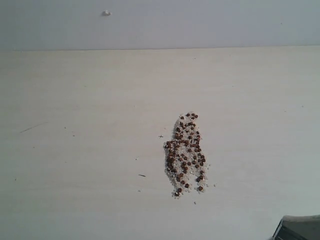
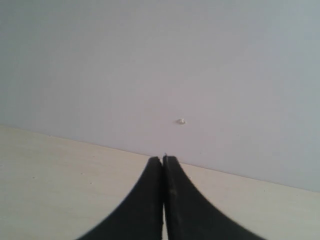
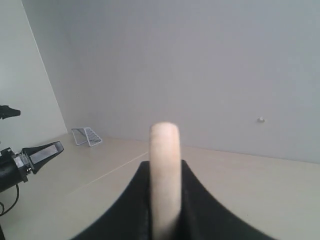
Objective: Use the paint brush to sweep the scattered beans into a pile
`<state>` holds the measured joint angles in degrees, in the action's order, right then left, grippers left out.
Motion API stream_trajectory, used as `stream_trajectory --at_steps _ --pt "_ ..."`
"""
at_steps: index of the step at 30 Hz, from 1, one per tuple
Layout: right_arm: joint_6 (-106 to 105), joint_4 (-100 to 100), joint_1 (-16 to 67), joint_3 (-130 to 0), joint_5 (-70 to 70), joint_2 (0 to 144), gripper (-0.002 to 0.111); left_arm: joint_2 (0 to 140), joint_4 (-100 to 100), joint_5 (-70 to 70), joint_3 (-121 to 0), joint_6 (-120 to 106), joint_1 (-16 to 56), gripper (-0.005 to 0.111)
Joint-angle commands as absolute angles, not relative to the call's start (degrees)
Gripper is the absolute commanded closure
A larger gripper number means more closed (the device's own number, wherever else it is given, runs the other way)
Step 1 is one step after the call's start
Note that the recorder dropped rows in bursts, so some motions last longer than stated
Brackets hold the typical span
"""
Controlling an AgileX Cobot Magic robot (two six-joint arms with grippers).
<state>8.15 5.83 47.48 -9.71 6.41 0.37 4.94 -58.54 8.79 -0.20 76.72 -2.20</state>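
Clamping paint brush: right pincer; left pincer closed; beans clustered.

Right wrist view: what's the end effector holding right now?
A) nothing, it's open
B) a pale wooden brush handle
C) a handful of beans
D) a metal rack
B: the right end effector is shut on the paint brush, whose pale rounded wooden handle sticks out between its two sides.

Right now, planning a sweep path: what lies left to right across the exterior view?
Faint scratch → white speck → small dark fleck → tiny cross mark → the beans → dark object in the lower corner.
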Motion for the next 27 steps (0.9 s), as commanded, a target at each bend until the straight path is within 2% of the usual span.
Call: stream_trajectory --at_steps 1,8,14,22,27 --pt "8.0 6.0 47.3 -9.4 6.1 0.3 0.108 4.6 -58.1 9.0 0.0 76.7 -2.2 0.107" --pt "5.8 5.6 47.3 -3.6 -8.7 2.0 0.108 4.6 -58.1 9.0 0.0 76.7 -2.2 0.107" --pt "-1.4 7.3 47.3 0.0 -23.5 9.0 0.108 4.6 -58.1 9.0 0.0 76.7 -2.2 0.107" --pt "-2.0 10.3 47.3 0.0 -31.5 21.6 0.108 4.6 -58.1 9.0 0.0 76.7 -2.2 0.107" --pt "-6.4 12.2 47.3 -3.4 -31.4 31.8 0.108 4.6 -58.1 9.0 0.0 76.7 -2.2 0.107"
